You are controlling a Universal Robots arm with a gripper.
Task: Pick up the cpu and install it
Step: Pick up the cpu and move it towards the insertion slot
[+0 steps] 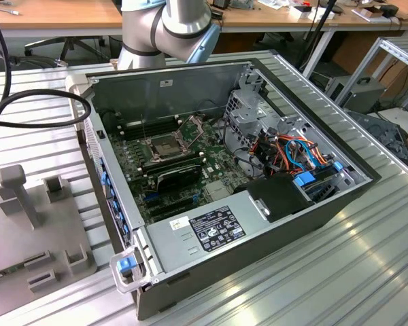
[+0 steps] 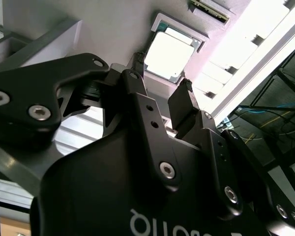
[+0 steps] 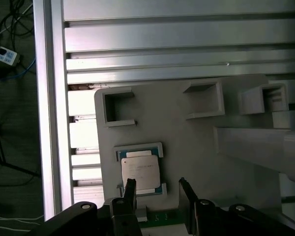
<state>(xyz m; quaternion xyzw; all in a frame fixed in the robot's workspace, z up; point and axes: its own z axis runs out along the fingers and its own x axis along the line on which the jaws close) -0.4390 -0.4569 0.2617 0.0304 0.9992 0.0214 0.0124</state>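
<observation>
The arm (image 1: 168, 24) is showing silver-grey tubing and pale blue joint caps in the exterior view. In the second wrist view, the matte black gripper (image 2: 161, 73) is displaying jointed fingers (image 2: 147, 113), silver screw heads (image 2: 167, 169) and white lettering (image 2: 152, 223) across its body.

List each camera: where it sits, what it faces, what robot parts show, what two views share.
Exterior view: off the arm, looking down into the open computer case; the arm shows.
First wrist view: on the wrist, facing the cpu in its grey holder; the open claw shows.
Second wrist view: on the wrist, behind the claw, facing the cpu.
Both wrist views share cpu and claw.
</observation>
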